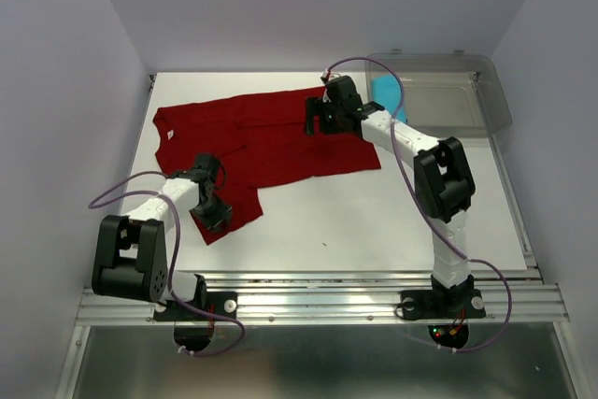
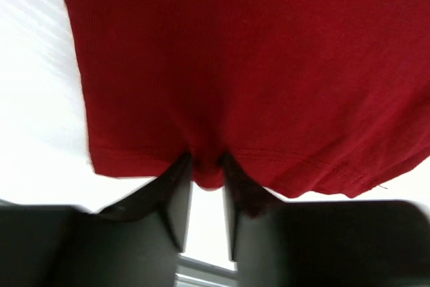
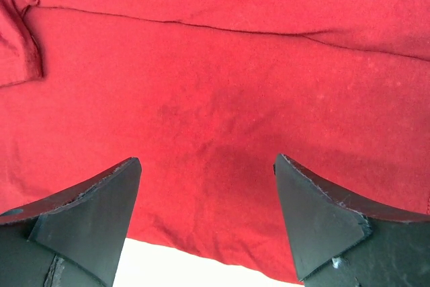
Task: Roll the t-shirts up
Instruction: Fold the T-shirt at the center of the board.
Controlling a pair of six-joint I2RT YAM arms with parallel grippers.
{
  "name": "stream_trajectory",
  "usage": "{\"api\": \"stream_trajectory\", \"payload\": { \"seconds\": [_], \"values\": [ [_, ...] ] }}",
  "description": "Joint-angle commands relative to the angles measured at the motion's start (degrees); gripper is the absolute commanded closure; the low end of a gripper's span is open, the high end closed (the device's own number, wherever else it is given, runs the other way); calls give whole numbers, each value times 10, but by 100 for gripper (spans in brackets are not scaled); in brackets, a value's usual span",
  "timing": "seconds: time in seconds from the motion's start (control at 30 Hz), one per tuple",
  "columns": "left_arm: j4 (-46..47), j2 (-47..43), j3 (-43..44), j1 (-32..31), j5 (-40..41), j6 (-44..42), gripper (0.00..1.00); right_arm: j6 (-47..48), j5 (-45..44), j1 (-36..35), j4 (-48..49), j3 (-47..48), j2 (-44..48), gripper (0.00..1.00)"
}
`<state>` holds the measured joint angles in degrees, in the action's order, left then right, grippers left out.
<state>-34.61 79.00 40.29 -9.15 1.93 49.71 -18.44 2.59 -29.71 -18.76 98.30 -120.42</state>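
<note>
A dark red t-shirt (image 1: 271, 137) lies spread flat across the back left of the white table. One part reaches toward the near left, and my left gripper (image 1: 213, 205) sits at that end. In the left wrist view the shirt's hem (image 2: 255, 65) bunches between the narrow fingers of the left gripper (image 2: 206, 162), pinched there. My right gripper (image 1: 318, 121) hovers over the shirt's right end. The right wrist view shows the right gripper (image 3: 207, 159) open wide, with flat red cloth (image 3: 215, 65) and its near hem below. A cyan-blue t-shirt (image 1: 385, 92) shows inside the bin, partly hidden by the right arm.
A clear plastic bin (image 1: 467, 105) stands at the back right corner of the table (image 1: 374, 221). White walls close in the left, back and right sides. The arm bases are bolted to a metal rail (image 1: 318, 298) along the near edge.
</note>
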Motion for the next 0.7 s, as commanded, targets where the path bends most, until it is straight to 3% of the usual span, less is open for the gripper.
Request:
{"api": "stream_trajectory", "payload": {
  "seconds": [0.0,0.1,0.43,0.67],
  "values": [
    [12,-1,-5,0,12,3,72,-5,-1,-3,24,-7,37,14],
    [-14,-18,21,0,45,4,99,-5,-5,-3,25,-18,46,14],
    [-67,-72,140,0,85,-32,100,-9,-69,-3,25,-129,116,13],
    [-104,-111,157,0,103,-38,100,-143,-151,-3,95,-332,263,14]
  ]
}}
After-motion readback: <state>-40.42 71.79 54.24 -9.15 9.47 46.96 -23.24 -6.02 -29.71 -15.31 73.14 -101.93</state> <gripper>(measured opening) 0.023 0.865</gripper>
